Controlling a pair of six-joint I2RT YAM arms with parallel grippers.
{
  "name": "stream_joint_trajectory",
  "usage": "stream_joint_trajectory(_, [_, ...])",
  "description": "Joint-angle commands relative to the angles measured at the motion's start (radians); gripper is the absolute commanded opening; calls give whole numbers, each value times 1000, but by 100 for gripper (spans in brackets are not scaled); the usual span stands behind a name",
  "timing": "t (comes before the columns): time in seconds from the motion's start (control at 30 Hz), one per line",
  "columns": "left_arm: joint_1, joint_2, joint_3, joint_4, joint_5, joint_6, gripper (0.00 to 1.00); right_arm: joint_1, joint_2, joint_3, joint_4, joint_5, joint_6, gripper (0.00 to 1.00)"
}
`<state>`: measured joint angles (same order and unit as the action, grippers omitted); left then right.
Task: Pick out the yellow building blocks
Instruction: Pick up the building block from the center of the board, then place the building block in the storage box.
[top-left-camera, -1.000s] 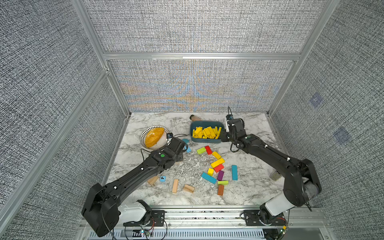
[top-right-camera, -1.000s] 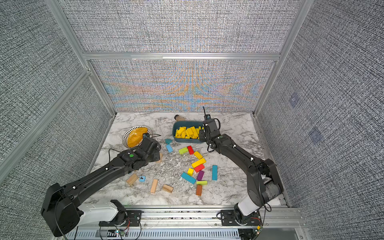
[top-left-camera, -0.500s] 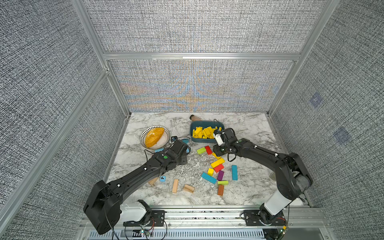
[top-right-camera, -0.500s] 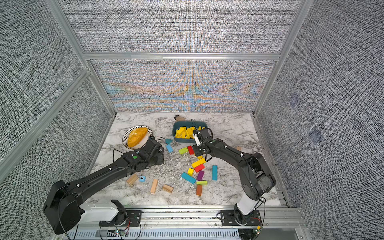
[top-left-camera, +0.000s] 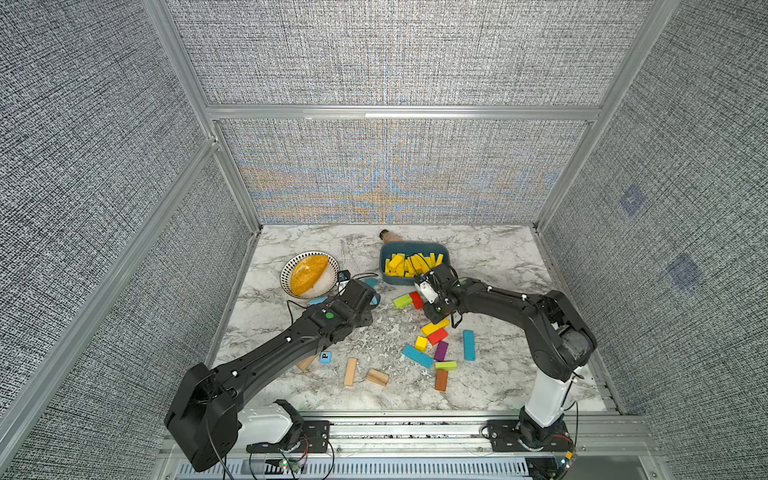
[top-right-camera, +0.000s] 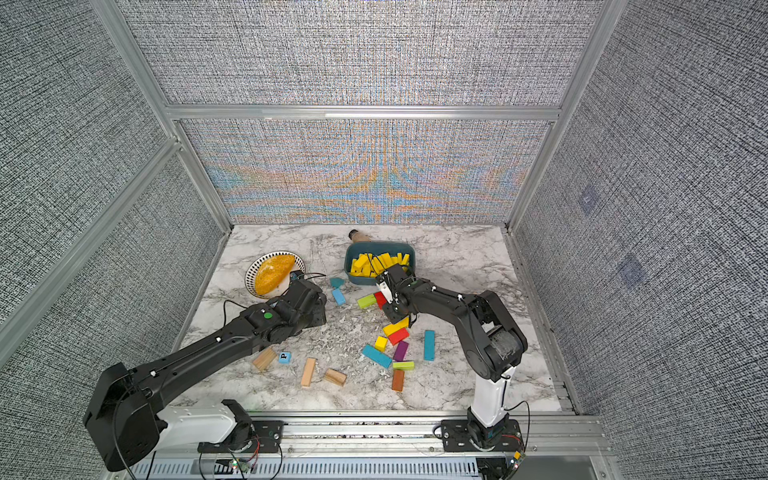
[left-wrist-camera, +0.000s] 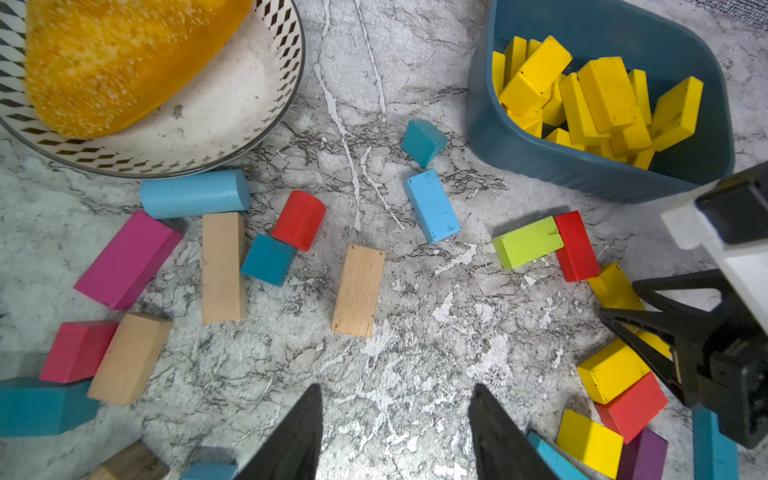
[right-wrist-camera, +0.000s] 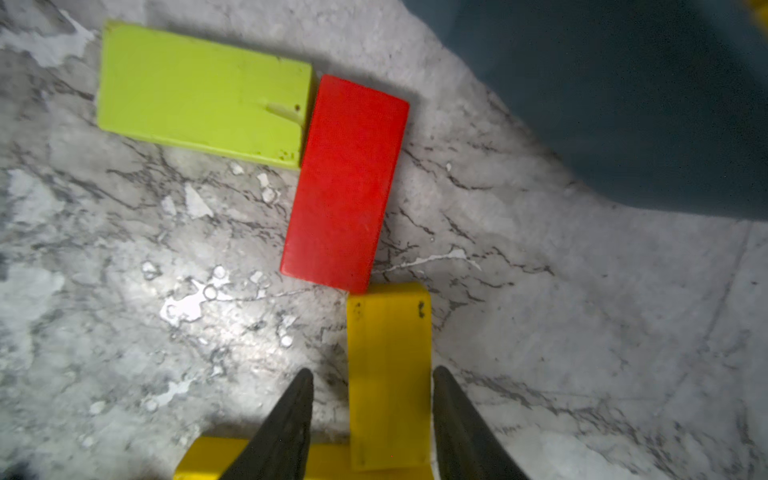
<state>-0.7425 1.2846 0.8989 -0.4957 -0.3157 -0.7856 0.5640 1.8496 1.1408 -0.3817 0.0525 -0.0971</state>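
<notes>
The right gripper (right-wrist-camera: 372, 382) is lowered over a yellow bar (right-wrist-camera: 388, 332) lying flat on the marble table (right-wrist-camera: 124, 249). Its jaws are spread to straddle the bar's long sides; a gap shows on one side, so it is not yet pinched. The bar's far end touches a corner of a red block (right-wrist-camera: 345, 183), which in turn touches a lime-green block (right-wrist-camera: 203, 95). Another yellow bar (left-wrist-camera: 611, 370) and a small yellow cube (left-wrist-camera: 590, 440) lie close by among other colours. Most of the yellow building blocks (left-wrist-camera: 598, 95) are already heaped in the blue bin (left-wrist-camera: 540, 166). The left gripper (left-wrist-camera: 397, 386) hangs spread and empty above bare table. The bar looks like painted wood, so it is probably light, rigid and not fragile, though the smooth paint may be a little slippery. The best hold is likely across the two long flat faces near the middle, pressed squarely so the bar does not twist or pivot. Lifting straight up should keep it from dragging the red block.
</notes>
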Motion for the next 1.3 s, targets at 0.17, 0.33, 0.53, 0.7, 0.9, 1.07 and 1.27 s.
stream_joint_trajectory(0.17, [2, -3, 5, 8, -20, -3, 58, -1, 23, 14, -12, 12, -4, 42])
stream_joint_trajectory(0.33, [2, -2, 5, 8, -20, -6, 58, -3, 30, 17, -19, 12, -7, 36])
stream_joint_trajectory(0.53, [2, -4, 9, 8, -24, -3, 58, 3, -25, 30, -19, 42, 6, 28])
stream_joint_trajectory(0.7, [2, -5, 14, 15, -42, -7, 58, 30, -178, 5, 39, 26, 73, 27])
stream_joint_trajectory(0.9, [1, 21, 52, 34, -29, -20, 58, 25, -179, 35, 103, 47, 204, 26])
stream_joint_trajectory(1.07, [2, 17, 61, 20, -17, -10, 58, 16, -98, 136, 107, 66, 232, 26])
stream_joint_trajectory(1.27, [2, 15, 45, 31, -20, -24, 58, 7, 44, 309, 103, 35, 249, 26])
